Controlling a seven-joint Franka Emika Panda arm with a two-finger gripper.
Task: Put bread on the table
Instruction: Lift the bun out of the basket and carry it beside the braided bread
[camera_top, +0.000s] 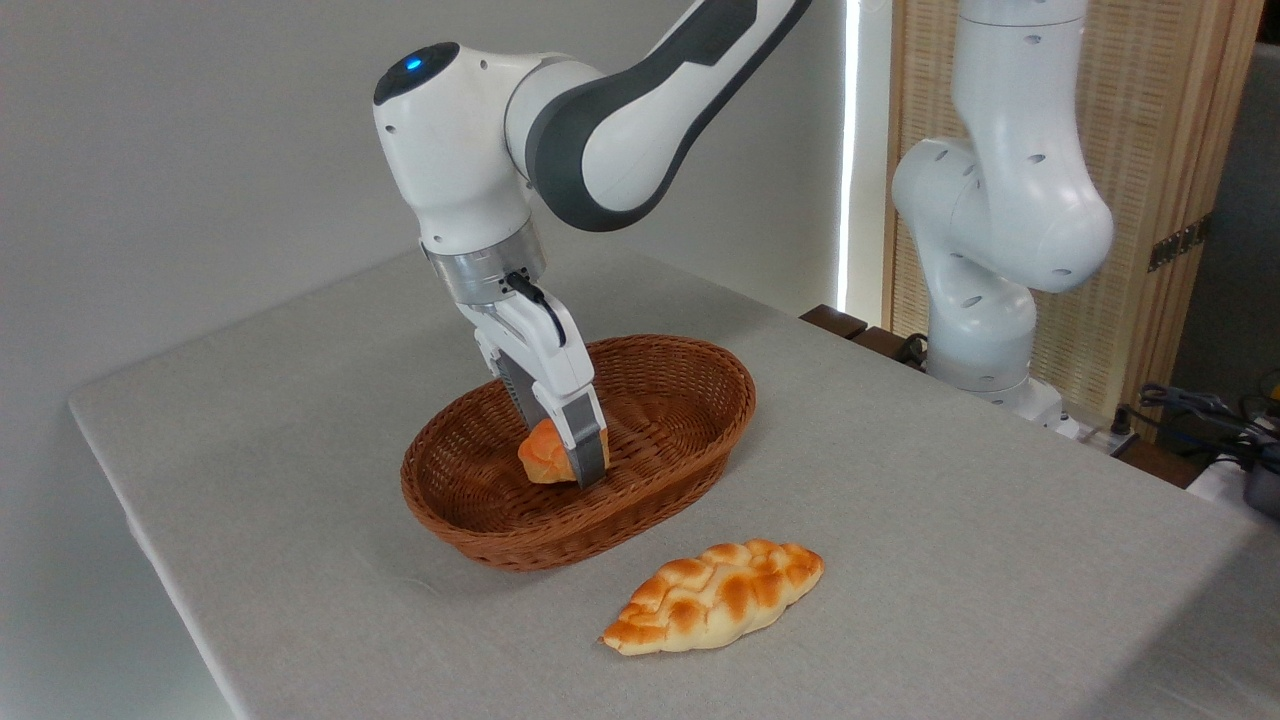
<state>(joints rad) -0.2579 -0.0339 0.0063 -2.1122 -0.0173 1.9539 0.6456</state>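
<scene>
The bread, a small round orange-brown bun, is inside the brown wicker basket on the light grey table. My gripper reaches down into the basket, and its near grey finger covers the bun's right side. The far finger is hidden behind the bun. The fingers are still open around the bun, which seems tilted.
A longer pale golden braided loaf lies on the table just in front of the basket. The robot's white base stands at the table's far right edge. Cables and a wooden screen are behind it.
</scene>
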